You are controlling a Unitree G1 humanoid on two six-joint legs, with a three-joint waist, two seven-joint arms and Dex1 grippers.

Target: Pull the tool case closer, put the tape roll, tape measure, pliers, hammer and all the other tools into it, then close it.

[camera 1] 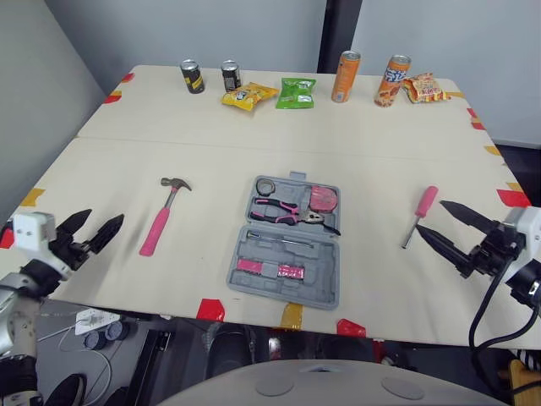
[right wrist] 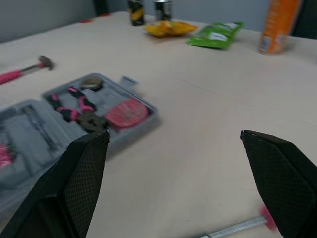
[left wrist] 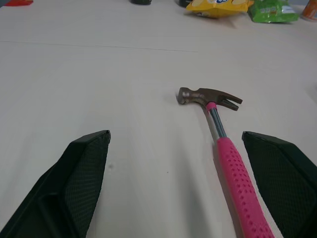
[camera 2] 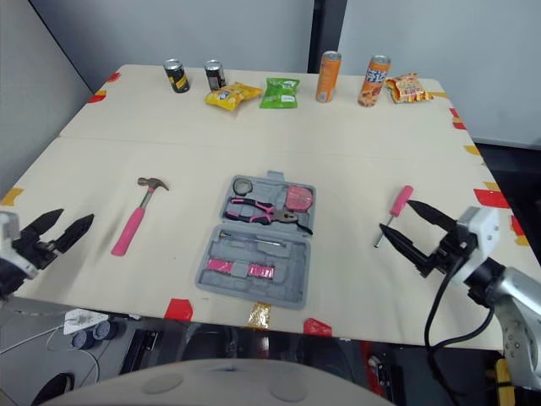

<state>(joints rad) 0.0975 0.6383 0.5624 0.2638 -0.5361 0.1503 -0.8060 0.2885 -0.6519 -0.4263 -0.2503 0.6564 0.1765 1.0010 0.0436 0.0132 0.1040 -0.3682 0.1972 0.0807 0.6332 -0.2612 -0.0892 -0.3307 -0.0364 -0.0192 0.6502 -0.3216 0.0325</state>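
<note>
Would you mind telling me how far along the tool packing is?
Done: the tool case sits close, holding tape roll, pliers and tape measure. In hand: nothing; left gripper and right gripper are open. Left: hammer, screwdriver, closing the case.

Big pale table [camera 1: 254, 118], top in two boards, seam [camera 1: 169, 141] running side to side. Bits of red tape [camera 1: 210, 309] and yellow tape [camera 1: 291, 316] stuck along its edges. Grey wall [camera 1: 34, 76] on the left, blue-grey wall [camera 1: 194, 30] behind, then a dark post [camera 1: 338, 25] and a lighter panel [camera 1: 456, 42]. Dark floor [camera 1: 524, 161] to the right. White power strip [camera 1: 91, 321] and cables lie under the near left corner. Even light, soft shadows.
</note>
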